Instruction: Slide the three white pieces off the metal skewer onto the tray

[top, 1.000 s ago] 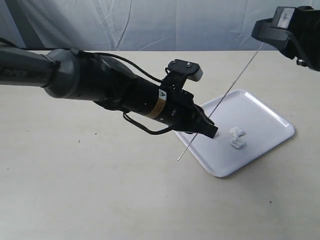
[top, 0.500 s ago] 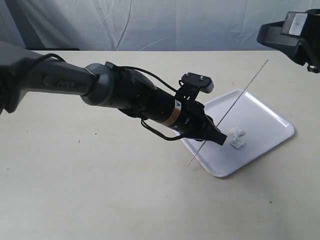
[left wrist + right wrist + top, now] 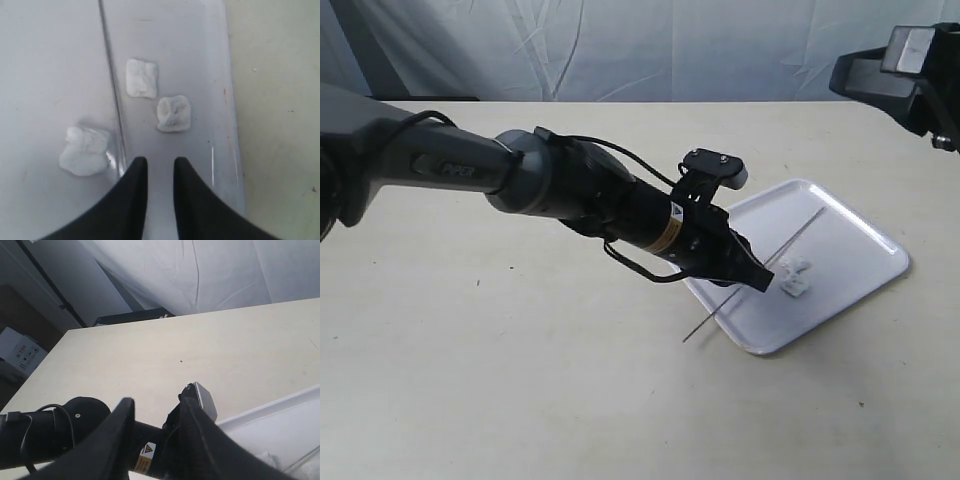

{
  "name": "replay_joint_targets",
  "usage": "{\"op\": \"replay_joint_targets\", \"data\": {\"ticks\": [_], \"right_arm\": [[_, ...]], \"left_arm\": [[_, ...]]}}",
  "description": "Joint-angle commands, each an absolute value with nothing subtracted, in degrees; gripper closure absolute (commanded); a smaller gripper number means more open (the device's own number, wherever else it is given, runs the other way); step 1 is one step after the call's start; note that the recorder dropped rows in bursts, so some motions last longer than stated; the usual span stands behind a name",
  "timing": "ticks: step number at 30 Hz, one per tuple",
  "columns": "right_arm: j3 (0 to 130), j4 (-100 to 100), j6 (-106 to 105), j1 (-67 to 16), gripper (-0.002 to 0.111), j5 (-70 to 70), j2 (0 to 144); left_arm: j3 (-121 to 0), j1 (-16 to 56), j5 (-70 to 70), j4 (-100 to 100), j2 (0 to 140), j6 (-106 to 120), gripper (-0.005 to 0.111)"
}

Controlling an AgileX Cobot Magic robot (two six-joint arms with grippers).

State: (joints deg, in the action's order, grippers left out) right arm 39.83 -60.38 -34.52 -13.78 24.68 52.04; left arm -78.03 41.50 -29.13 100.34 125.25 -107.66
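The three white pieces point(image 3: 173, 113) lie loose on the tray point(image 3: 845, 240), two close together and a third point(image 3: 84, 151) apart; in the exterior view they show as a small cluster point(image 3: 795, 276). The metal skewer point(image 3: 792, 237) lies bare and low across the tray, its near end poking past the rim over the table. In the left wrist view the skewer point(image 3: 111, 85) runs just beside one finger, not between the two. My left gripper point(image 3: 160, 167) hovers over the tray, narrowly open and empty. My right gripper point(image 3: 156, 405) is raised at the far right, open and empty.
The tray sits on a beige table point(image 3: 520, 380), turned at an angle near the right side. My left arm point(image 3: 580, 190) stretches across the middle toward the tray. A white cloth backdrop point(image 3: 650, 40) hangs behind the table's far edge.
The skewer has come out of the left gripper and dropped from a steep tilt to lying low across the tray. The left gripper shifted slightly right toward the pieces.
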Motion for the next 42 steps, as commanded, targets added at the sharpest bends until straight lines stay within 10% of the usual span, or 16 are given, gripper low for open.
{"op": "replay_joint_targets", "data": {"ticks": [1,8,12,20,42], "right_arm": [[39.9,-60.4,-34.4,-13.8,0.078,26.2,51.6],[39.9,-60.1,-34.4,-13.8,0.08,26.0,49.5],[39.9,-55.5,-34.4,-13.8,0.108,26.8,47.7],[39.9,-45.5,-34.2,-13.8,0.108,26.8,44.0],[38.3,-34.4,-30.6,-13.8,0.108,37.2,20.8]], "left_arm": [[-78.3,40.1,-28.5,99.9,123.5,-107.3,0.087],[-77.8,34.0,-36.6,99.9,113.6,-107.3,0.099],[-75.2,29.3,-44.0,99.9,106.4,-108.2,0.107],[-70.8,16.1,-70.0,99.9,93.2,-106.9,0.107],[-32.0,-5.6,-62.6,99.9,22.7,-103.5,0.107]]}}
